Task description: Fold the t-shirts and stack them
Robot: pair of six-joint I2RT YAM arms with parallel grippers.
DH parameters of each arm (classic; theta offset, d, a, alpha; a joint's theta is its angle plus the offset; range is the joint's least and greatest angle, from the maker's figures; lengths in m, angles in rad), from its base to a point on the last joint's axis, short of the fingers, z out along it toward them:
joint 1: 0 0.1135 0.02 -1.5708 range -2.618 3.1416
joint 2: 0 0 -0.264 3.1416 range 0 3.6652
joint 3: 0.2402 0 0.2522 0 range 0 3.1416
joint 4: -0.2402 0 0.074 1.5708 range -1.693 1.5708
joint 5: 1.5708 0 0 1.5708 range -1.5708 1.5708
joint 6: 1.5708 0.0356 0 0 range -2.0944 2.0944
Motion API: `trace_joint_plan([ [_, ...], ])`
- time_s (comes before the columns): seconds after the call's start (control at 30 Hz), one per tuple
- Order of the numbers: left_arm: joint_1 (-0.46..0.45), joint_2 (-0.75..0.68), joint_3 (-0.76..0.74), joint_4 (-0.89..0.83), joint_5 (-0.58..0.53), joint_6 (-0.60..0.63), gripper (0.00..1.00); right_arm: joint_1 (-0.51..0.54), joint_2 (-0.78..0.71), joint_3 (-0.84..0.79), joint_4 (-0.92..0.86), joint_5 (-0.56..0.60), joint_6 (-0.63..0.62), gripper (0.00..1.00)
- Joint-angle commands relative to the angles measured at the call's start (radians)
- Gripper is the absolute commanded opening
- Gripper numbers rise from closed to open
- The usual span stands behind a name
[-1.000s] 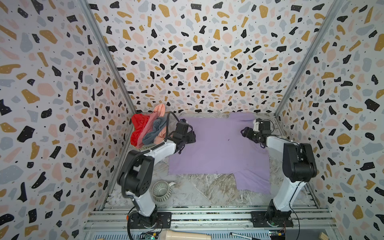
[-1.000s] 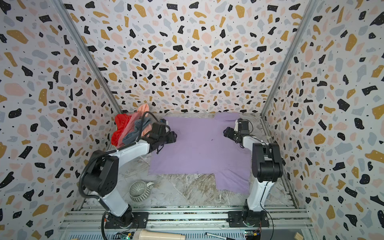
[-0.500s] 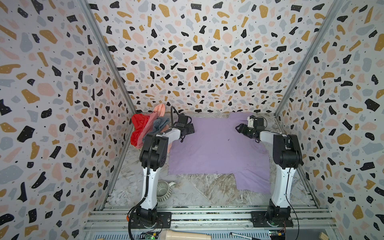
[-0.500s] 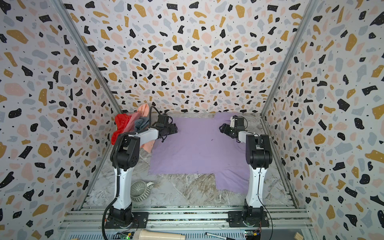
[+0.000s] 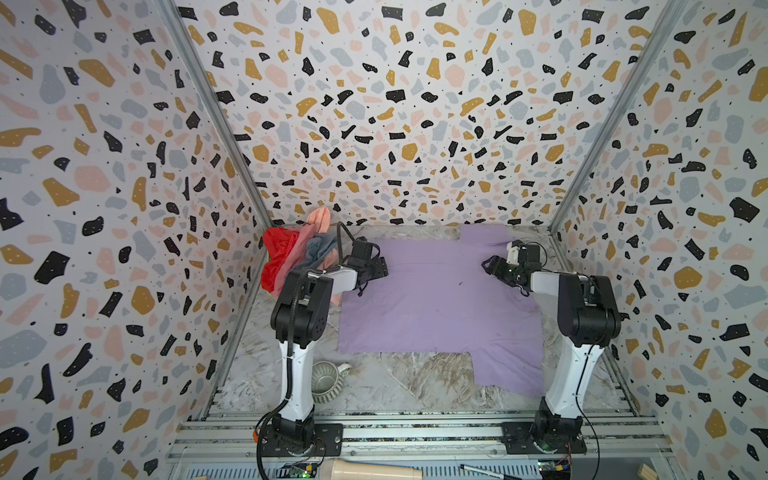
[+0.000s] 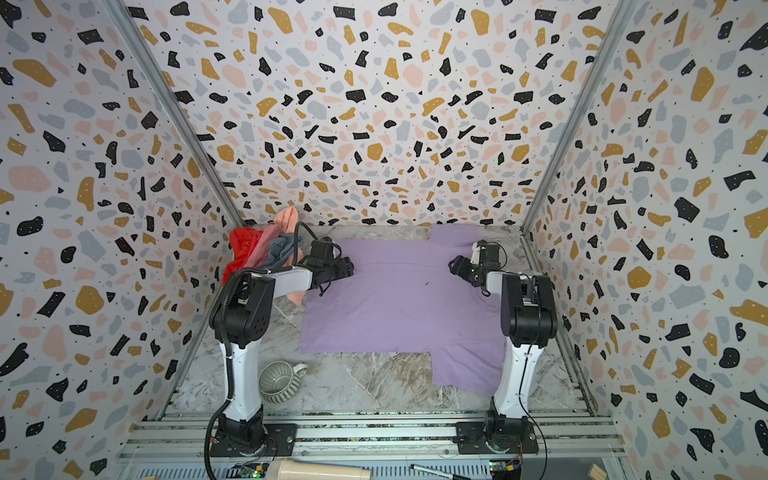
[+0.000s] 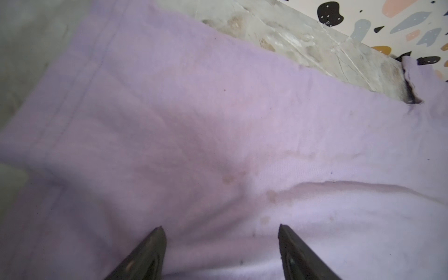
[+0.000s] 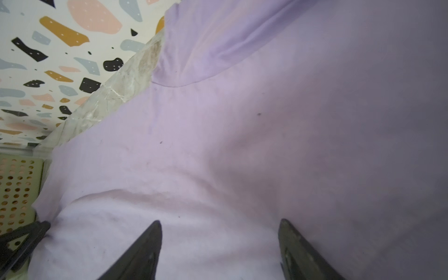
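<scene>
A lilac t-shirt (image 5: 436,307) (image 6: 399,307) lies spread flat on the marble table (image 5: 415,374), one sleeve toward the back wall and one toward the front right. My left gripper (image 5: 380,266) (image 7: 220,230) hangs open just above the shirt's left far part, holding nothing. My right gripper (image 5: 490,264) (image 8: 219,224) is open too, low over the shirt's right far part, nothing between its fingers. In the back left corner, the red t-shirt (image 5: 279,253), a dusty pink one (image 5: 302,241), the grey-blue one (image 5: 322,247) and the peach one (image 5: 320,218) lie crumpled in a pile.
A ribbed grey-green mug (image 5: 326,376) (image 6: 279,380) stands near the left arm's base. Patterned walls close in at the left, right and back. Beyond the front rail (image 5: 415,432) lie a cream cylinder (image 5: 374,471) and a pen (image 5: 486,471).
Both arms have lowered their grippers toward the shirt. The two grippers stay over the far part of the lilac shirt, which has shifted slightly toward the front.
</scene>
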Motion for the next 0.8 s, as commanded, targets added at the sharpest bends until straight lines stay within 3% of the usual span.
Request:
trace_joint_plan([
  [0.0, 0.001, -0.041, -0.123, -0.044, 0.013, -0.037, 0.76, -0.025, -0.056, -0.097, -0.123, 0.078, 0.002, 0.76],
  [0.47, -0.039, -0.240, -0.348, -0.015, 0.024, -0.049, 0.74, -0.061, -0.274, -0.273, -0.170, 0.117, -0.044, 0.76],
  [0.63, -0.056, -0.352, -0.269, -0.108, -0.025, 0.021, 0.73, -0.067, -0.331, -0.185, -0.085, 0.078, -0.080, 0.76],
  [0.77, -0.054, -0.315, -0.105, -0.205, -0.154, 0.098, 0.73, -0.066, -0.306, -0.052, -0.027, 0.095, -0.089, 0.76],
])
